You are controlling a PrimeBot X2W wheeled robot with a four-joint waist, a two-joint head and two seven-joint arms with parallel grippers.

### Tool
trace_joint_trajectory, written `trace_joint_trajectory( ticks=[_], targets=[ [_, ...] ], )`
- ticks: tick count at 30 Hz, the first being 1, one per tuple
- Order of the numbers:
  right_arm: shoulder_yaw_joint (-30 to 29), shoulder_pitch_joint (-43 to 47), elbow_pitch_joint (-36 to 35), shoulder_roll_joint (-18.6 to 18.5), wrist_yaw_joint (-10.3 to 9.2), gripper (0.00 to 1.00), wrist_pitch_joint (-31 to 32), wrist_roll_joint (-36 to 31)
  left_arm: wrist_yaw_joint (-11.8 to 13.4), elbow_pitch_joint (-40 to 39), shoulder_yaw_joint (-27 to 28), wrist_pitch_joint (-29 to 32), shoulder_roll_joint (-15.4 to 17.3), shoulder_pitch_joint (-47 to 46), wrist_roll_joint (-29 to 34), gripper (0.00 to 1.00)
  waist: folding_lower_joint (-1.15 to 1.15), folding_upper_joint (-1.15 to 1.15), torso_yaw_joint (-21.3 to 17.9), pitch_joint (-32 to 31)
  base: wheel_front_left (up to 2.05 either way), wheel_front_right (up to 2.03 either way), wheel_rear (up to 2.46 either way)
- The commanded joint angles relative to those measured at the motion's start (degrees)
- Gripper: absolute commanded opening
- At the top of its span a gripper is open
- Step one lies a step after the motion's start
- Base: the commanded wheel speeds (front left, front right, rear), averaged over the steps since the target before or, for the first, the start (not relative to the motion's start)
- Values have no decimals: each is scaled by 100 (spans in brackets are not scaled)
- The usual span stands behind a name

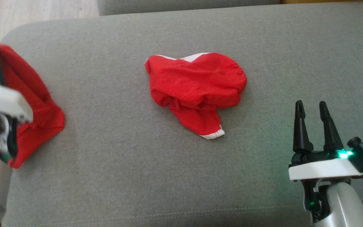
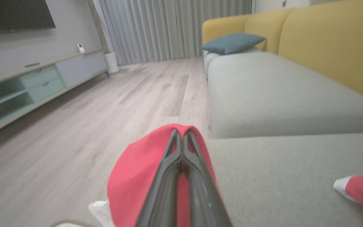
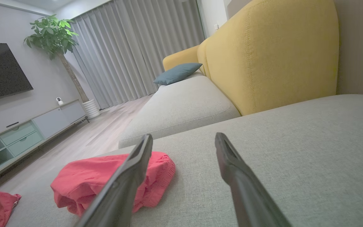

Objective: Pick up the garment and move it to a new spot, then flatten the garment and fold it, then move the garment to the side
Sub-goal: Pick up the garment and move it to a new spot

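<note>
grey sofa (image 1: pixel 181 176) — left fingers (image 2: pixel 172 157) clamp red garment (image 2: pixel 131 179)

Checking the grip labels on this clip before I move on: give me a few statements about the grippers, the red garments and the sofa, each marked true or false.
1. The left gripper is shut on a red garment. True.
2. The right gripper grips a garment. False: it is open and empty, over the grey cushion.
3. A second red garment, with white trim, lies in the middle of the cushion. True.
4. That second garment is folded flat. False: it is crumpled.
5. The pillow on the yellow sofa is red. False: it is teal.
</note>
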Motion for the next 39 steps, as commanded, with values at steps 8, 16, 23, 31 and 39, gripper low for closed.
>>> trace_joint_trajectory(
  ticks=[8, 16, 23, 31, 39],
  targets=[
    [112, -194, -212, -39, 44, 100, -62, -52, -87, 1187, 135, -47, -36, 111, -199, 100, 0, 0, -176, 78, 0, 0, 0],
    [41, -149, -181, -39, 44, 100, -62, -83, -71, 1098, 103, -543, -376, -13, -168, 100, 0, 0, -3, -106, 0, 0, 0],
    [-8, -38, -128, -39, 44, 100, -62, -90, 1, -516, 229, -634, -791, 498, -1, 100, 0, 0, 168, -431, 0, 0, 0],
    [-31, 72, -109, -39, 44, 100, -62, -121, 55, -1657, -38, -636, -1287, 1512, 251, 100, 0, 0, 287, -651, 0, 0, 0],
    [10, 116, -91, -39, 44, 100, -62, -126, 81, -1803, -303, -636, -1677, 2051, 348, 100, 0, 0, 287, -729, 0, 0, 0]
  ],
)
